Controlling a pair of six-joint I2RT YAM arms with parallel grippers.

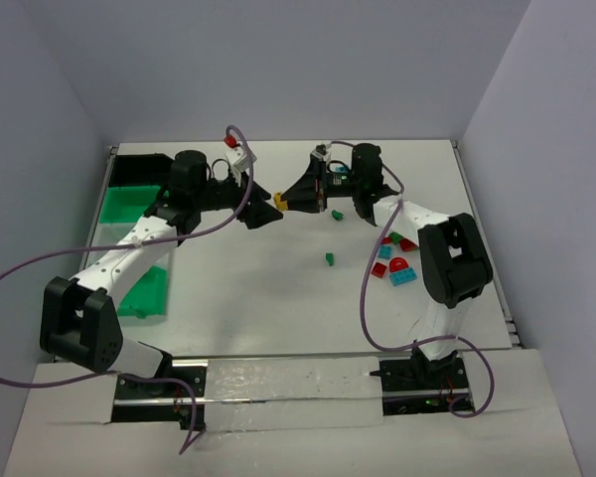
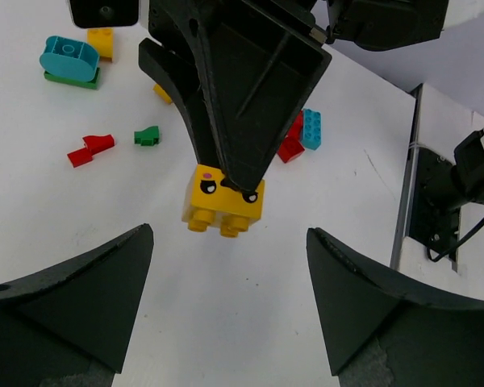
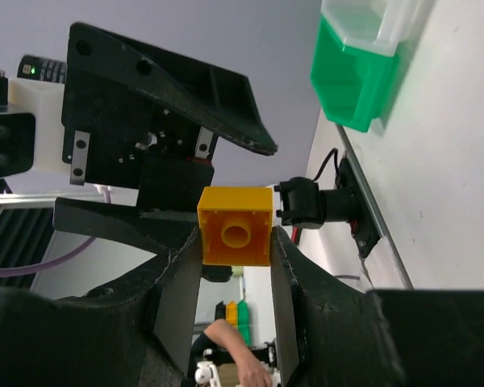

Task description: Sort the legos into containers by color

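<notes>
On the white desk, nearest on the left, a green bin lay partly under the left arm. A cluster of red and blue bricks sat on the right, and a lone green brick lay near the middle. Farther out, the right end effector was clenched on a yellow brick with a printed face, studs toward the left arm. The left end effector faced it, released, fingers spread wide, the brick just beyond their tips and untouched. A second green bin and a black bin stood at the far left.
</notes>
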